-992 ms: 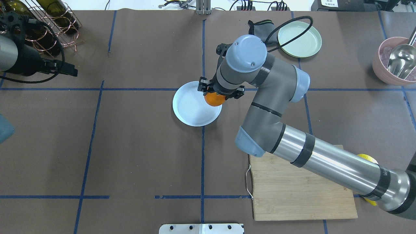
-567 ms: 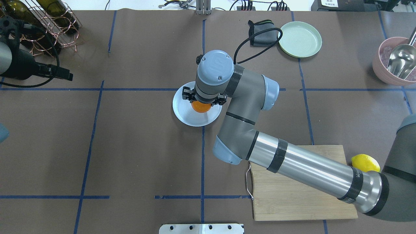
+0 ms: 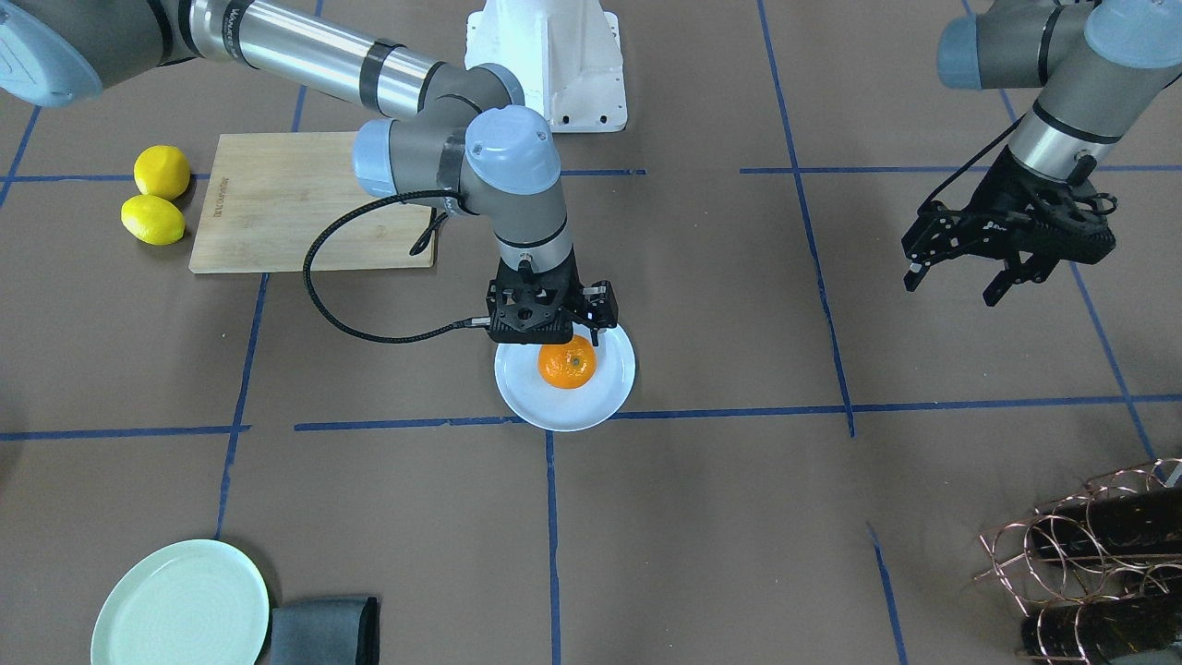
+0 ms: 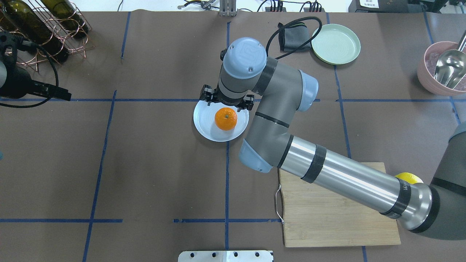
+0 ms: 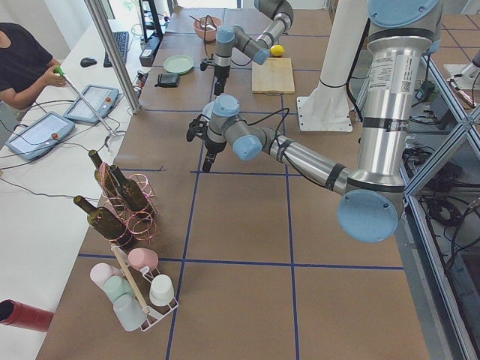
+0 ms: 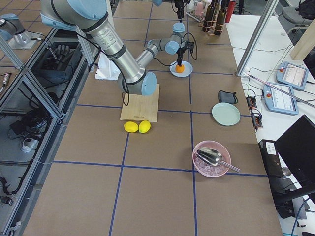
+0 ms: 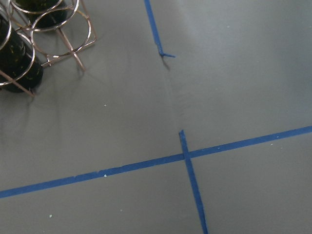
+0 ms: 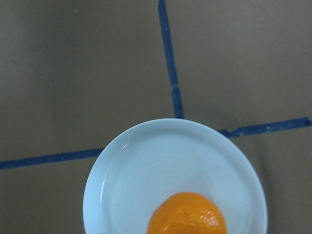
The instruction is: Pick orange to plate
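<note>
Though the board [image 4: 338,222] and the lemons [image 4: 409,177] beside it sit nearest the robot, they're out of play; the action is mid-table. The orange [image 4: 225,119] rests on the plate [image 4: 204,125], roughly centred, stem dimple up, nothing touching it. Just beyond it, the right tool [image 4: 228,102] hangs over the plate's far rim, jaws wide, fingers clear of the fruit on both sides. The right wrist cam agrees: orange at the bottom edge, no fingers in shot. The left tool [image 3: 954,282] is well apart at the table's left side, also spread, holding nothing. The mint plate [image 4: 336,43] is at the far right, not involved.

Step, as I read it: place is done, release is done, and the arm is in retreat. Next move needs only a clean lift up and back, keeping the fingers off the orange so it doesn't roll to the rim.

Against 1.0 s ago: the orange was gripped over the plate's right edge. At 0.6 s ago it was over the centre, still under the tool. Now it's let go, and the tool has backed off to the far rim. The left arm has drawn a bit further left.
</note>
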Robot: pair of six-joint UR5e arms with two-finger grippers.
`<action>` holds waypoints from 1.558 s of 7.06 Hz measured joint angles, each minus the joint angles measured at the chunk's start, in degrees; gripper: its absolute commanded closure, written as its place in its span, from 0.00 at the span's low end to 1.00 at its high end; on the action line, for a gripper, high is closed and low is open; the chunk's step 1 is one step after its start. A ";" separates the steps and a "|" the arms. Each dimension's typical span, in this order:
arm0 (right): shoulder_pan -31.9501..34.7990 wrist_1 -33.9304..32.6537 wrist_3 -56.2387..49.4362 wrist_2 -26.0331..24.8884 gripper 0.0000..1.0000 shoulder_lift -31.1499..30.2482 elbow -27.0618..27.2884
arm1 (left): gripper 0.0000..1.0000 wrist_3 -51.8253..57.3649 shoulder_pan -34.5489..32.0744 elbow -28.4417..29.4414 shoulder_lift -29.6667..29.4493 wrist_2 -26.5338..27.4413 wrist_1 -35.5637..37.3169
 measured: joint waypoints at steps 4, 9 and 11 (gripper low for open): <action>14.44 -11.63 -30.44 7.45 0.00 -19.17 16.59 | 0.00 16.42 -10.55 2.04 3.19 -6.31 3.89; 35.28 -12.06 -62.92 23.44 0.00 -40.91 20.47 | 0.00 49.56 -28.02 7.76 3.51 -11.49 19.58; 42.39 -12.06 -71.51 26.54 0.00 -46.70 19.29 | 0.00 53.65 -31.80 8.62 3.47 -11.60 24.72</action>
